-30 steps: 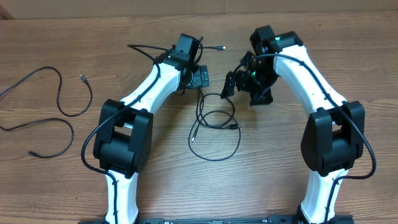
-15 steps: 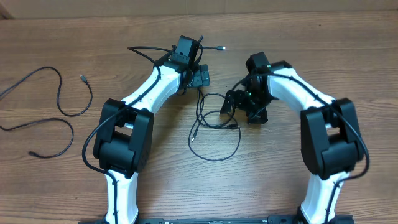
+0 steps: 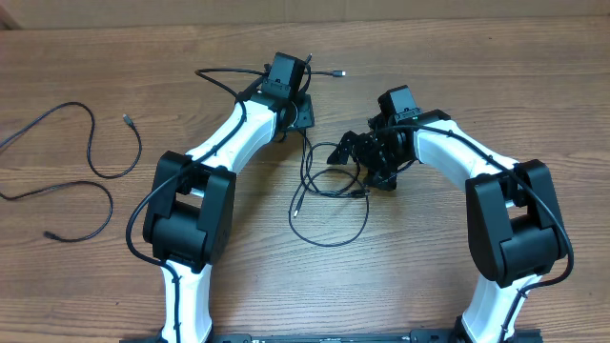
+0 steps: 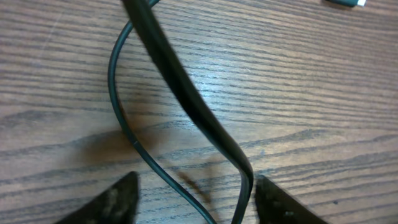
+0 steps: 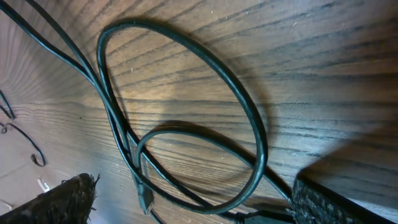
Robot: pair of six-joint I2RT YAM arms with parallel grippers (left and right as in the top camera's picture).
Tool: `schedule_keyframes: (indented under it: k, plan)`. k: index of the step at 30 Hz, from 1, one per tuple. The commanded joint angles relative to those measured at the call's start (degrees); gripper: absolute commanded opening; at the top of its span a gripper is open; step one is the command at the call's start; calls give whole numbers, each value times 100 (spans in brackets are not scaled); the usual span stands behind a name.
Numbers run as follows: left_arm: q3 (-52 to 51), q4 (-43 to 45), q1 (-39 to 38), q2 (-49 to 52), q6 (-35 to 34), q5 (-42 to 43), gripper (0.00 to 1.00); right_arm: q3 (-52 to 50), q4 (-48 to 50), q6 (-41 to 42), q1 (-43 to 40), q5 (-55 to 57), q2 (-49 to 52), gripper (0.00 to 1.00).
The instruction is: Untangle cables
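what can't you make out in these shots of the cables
Left wrist: the cables run off the bottom edge between the fingers, so where they lead is cut off; a plug is clipped by the top edge.
Right wrist: parts of the looped cable run out of frame.
Overhead: which strand of the tangle lies on top is too small to tell.

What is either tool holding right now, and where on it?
Nothing is clamped yet. Two cable strands run between the parted fingers of the left tool. The right tool stands open over the cable loop, gripping nothing.
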Motion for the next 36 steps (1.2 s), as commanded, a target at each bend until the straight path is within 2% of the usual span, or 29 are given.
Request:
schedule_keyframes:
  k: [1, 4, 6, 14, 21, 22, 28, 30, 36]
  plan:
    - [-61, 31, -22, -35, -4, -76, 47, -385, -28, 42, 33, 431, 551, 100]
    - [-61, 111, -22, -11, -4, -74, 31, -385, -11, 42, 33, 431, 551, 100]
    - [-61, 133, -22, 9, -7, -74, 25, -385, -9, 42, 33, 433, 551, 100]
    - [-61, 184, -22, 37, -4, -76, 20, -385, 66, 42, 35, 431, 551, 100]
    - [-61, 144, -13, 37, -4, -72, 21, -385, 70, 39, 33, 433, 551, 100]
    - [-61, 136, -15, 37, -4, -72, 16, -385, 70, 42, 33, 433, 551, 100]
    - [-61, 59, -13, 37, -4, -74, 11, -385, 70, 42, 35, 431, 551, 100]
    - [-61, 57, -13, 37, 17, -76, 6, -385, 70, 42, 33, 431, 551, 100]
    - [-61, 52, -11, 37, 17, -76, 4, -387, 66, 42, 33, 431, 551, 100]
